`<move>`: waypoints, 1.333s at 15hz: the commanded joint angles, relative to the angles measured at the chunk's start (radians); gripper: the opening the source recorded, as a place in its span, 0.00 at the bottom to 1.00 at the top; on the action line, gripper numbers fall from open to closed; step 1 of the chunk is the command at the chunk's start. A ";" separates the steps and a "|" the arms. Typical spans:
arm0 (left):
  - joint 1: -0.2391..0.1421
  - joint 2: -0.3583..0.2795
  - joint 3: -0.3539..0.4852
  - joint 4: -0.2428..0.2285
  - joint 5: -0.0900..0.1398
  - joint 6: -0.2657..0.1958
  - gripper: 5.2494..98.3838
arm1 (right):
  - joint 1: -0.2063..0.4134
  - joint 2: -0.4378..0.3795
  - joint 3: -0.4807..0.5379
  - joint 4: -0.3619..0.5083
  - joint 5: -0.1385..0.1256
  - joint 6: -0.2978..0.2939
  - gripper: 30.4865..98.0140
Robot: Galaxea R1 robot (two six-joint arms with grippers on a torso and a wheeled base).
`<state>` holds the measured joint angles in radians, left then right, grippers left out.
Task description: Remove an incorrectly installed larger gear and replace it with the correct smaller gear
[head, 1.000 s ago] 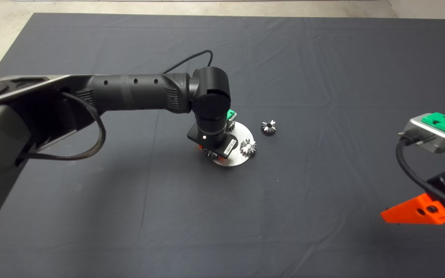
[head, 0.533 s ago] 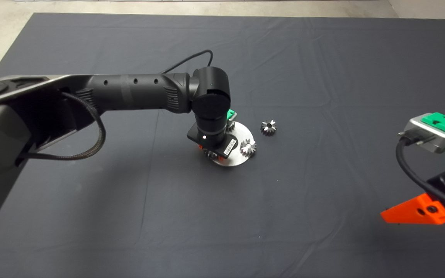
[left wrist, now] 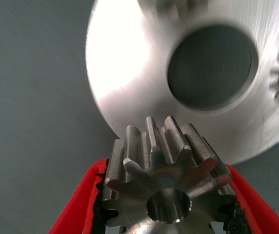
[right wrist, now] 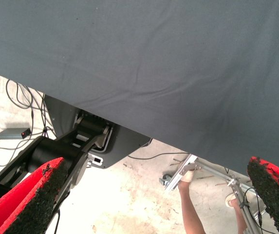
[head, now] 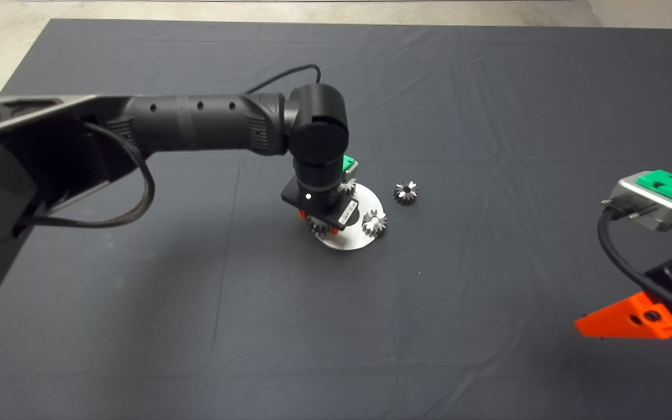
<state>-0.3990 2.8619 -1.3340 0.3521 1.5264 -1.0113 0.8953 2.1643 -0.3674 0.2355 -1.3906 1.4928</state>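
Observation:
My left gripper [head: 316,220] is shut on the larger gear [left wrist: 164,181], a bright steel spur gear with a round centre hole, and holds it just above the near-left edge of a round silver plate [head: 365,201]. The gear also peeks out under the wrist in the head view [head: 317,225]. The plate [left wrist: 129,73] has a wide dark hole in its middle. The smaller gear [head: 405,192] lies loose on the mat to the right of the plate. My right gripper [head: 627,319] is parked at the lower right, open and empty [right wrist: 154,195].
Two more small gears stand on the plate, one at its right edge [head: 374,222] and one at the back, partly hidden by the wrist [head: 347,186]. The right wrist view shows the mat's edge, floor cables and a person's leg [right wrist: 193,212].
My left arm has risen a little, and the gear in its fingers has come up from the plate. The right arm has not moved.

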 commanded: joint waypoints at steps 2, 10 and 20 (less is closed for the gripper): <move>-0.081 -0.002 0.007 -0.068 0.052 -0.001 0.43 | 0.018 0.003 0.003 0.015 0.004 0.000 1.00; -0.075 -0.203 0.248 -0.061 0.054 -0.131 0.43 | 0.018 0.003 0.003 0.016 0.004 0.000 1.00; 0.071 -0.319 0.343 0.109 0.047 -0.162 0.43 | 0.019 0.003 0.003 0.016 0.004 0.000 1.00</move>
<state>-0.3559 2.5530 -1.0194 0.3786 1.5183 -1.1570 0.8953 2.1657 -0.3674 0.2357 -1.3902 1.4930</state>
